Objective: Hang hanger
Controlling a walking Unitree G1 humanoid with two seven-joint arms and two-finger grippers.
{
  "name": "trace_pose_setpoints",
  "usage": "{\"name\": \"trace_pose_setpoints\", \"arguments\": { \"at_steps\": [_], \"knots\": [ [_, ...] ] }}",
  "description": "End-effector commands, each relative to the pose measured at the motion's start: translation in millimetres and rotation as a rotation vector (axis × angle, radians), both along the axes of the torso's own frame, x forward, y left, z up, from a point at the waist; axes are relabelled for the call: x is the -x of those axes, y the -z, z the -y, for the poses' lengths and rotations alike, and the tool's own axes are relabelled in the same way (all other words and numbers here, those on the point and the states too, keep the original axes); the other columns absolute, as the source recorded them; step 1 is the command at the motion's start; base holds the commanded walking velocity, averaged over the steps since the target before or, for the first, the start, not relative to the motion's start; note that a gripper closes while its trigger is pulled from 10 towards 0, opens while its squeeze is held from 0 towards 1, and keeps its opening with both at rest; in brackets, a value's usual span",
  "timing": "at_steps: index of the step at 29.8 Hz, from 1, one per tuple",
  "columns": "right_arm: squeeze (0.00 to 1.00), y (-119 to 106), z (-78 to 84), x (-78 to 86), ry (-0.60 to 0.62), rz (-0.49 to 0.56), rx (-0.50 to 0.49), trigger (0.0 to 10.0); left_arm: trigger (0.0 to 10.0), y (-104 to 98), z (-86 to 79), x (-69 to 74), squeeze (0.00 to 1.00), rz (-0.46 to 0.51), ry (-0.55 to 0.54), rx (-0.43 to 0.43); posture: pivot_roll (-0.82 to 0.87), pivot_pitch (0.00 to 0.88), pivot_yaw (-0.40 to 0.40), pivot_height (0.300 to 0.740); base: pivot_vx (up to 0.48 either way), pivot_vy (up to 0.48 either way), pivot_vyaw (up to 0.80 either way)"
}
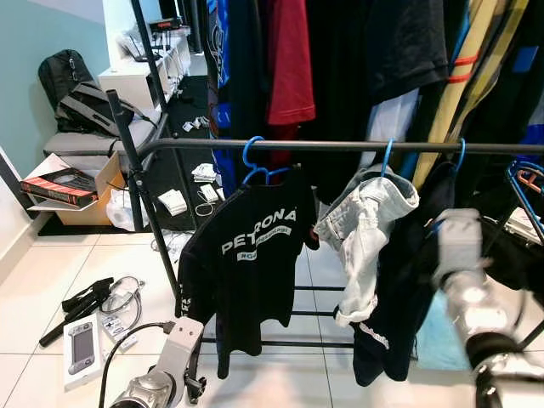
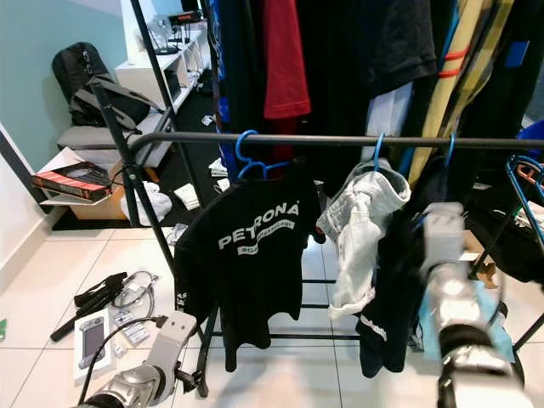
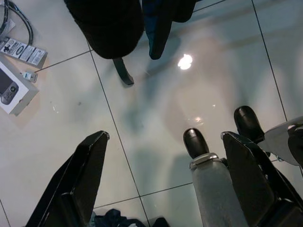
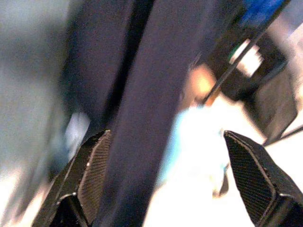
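Home: clothes rail [image 1: 340, 146], cluttered floor [image 1: 51, 280]

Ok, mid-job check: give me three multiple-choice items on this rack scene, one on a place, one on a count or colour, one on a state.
1. Where does the black Petronas T-shirt hang?
A. lower rail
B. on the floor
C. on the white shelf

2. What colour are the hanger hooks on the lower rail?
A. red
B. blue
C. white

3. How is the left tool?
A. shut on a hanger
B. shut on a shirt
C. open, holding nothing

Key: 1 A, its blue hanger hooks over that rail; 2 B, all three hooks show blue; 3 C, the left wrist view shows the fingers spread over bare tile.
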State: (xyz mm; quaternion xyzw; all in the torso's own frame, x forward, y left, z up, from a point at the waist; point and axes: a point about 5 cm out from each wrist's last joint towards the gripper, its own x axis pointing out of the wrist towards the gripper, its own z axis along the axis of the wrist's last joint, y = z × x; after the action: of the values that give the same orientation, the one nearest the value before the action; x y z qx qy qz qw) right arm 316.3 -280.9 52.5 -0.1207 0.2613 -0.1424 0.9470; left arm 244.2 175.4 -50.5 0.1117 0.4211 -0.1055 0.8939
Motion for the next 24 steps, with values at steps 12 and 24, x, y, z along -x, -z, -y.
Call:
{"name": "trace_pose_setpoints", "arguments": {
  "at_steps": [12, 24],
  "knots": [
    [0.22, 78, -29.0, 59.8, -0.08, -0.416, -0.128, 10.0, 10.0, 2, -1.1, 2.5, 0.0, -0.024, -0.005, -0.012, -0.08, 0.0, 0.027, 0.74, 0.0, 0.0, 0.0],
    [0.0, 109, -58.5, 90.7, -0.197, -0.604, -0.111, 10.0, 10.0, 2, -0.4, 2.8, 0.0, -0.041, 0.022, -0.028, -0.07, 0.0, 0.021, 0.74, -0.169, 0.0, 0.0]
  ]
}}
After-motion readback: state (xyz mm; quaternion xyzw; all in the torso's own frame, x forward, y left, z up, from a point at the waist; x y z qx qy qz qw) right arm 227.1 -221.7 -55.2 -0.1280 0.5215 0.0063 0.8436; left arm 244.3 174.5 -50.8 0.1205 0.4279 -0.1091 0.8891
